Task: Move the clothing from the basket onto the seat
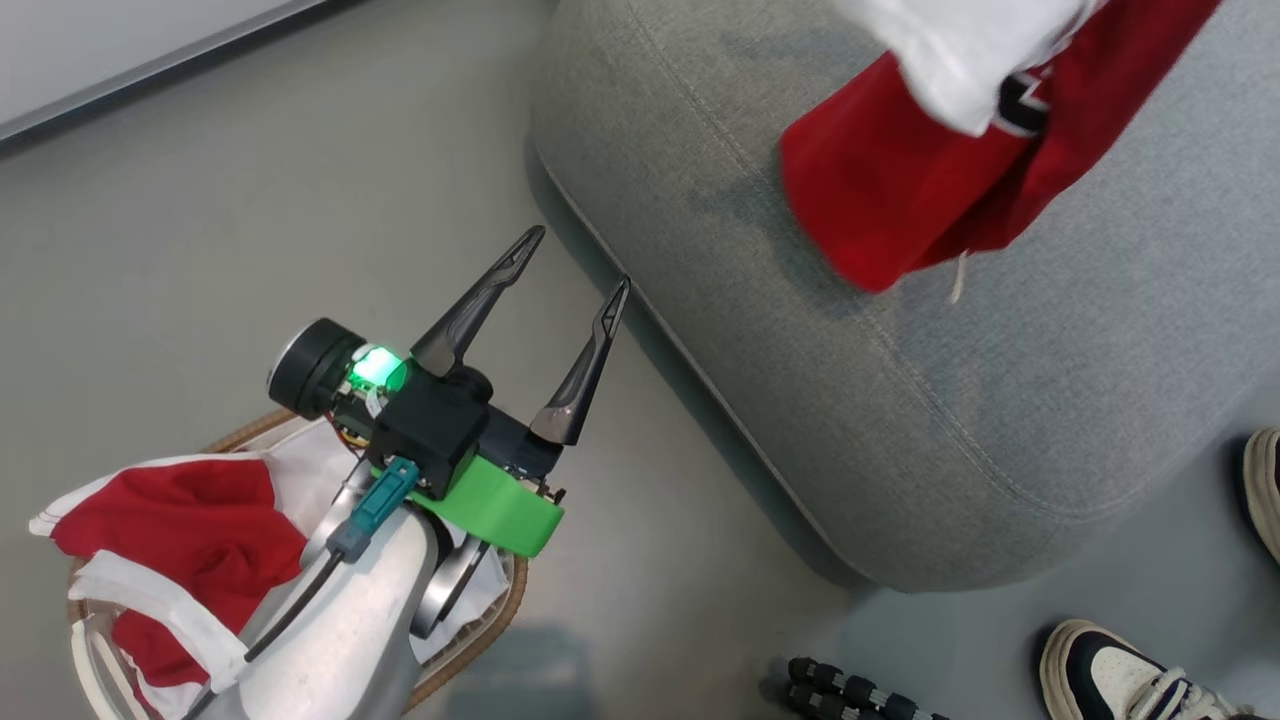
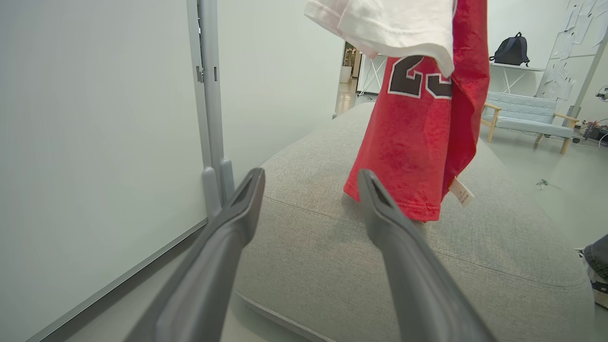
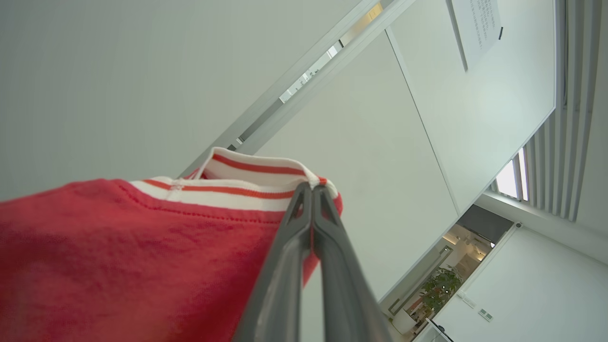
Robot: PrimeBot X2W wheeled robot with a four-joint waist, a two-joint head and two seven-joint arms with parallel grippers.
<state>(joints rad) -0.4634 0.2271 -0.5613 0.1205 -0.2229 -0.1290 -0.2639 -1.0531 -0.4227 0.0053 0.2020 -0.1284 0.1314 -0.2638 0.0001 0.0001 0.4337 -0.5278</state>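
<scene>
The right gripper (image 3: 311, 187) is pinched fully closed on the striped trim of a red jersey (image 3: 118, 247); that is a thin bite, right at the fabric's edge, and I'd judge a jerk or swing could pull the trim out before the drop is meant. The jersey (image 1: 880, 190) hangs over the seat (image 1: 900, 400), a white part folded over its top; from the left wrist view its hem is low over the cushion, though I cannot tell if it touches. Let go here, it should land on the seat; let go nearer the rounded edge, it could slide off to the floor.

The left gripper (image 1: 578, 262) stands wide open and holds nothing, fingers pointing at the seat's near edge; a careless reach forward could jab the cushion. Its forearm sits over the basket (image 1: 480, 630), where more clothing (image 1: 190, 520) lies heaped and partly draped over the rim; a grab there might catch the white liner (image 1: 310, 455) along with the red cloth, or tip the light basket.

A person's shoes (image 1: 1110, 670) stand near the seat's corner; a wide arm sweep on that side could come too close.
</scene>
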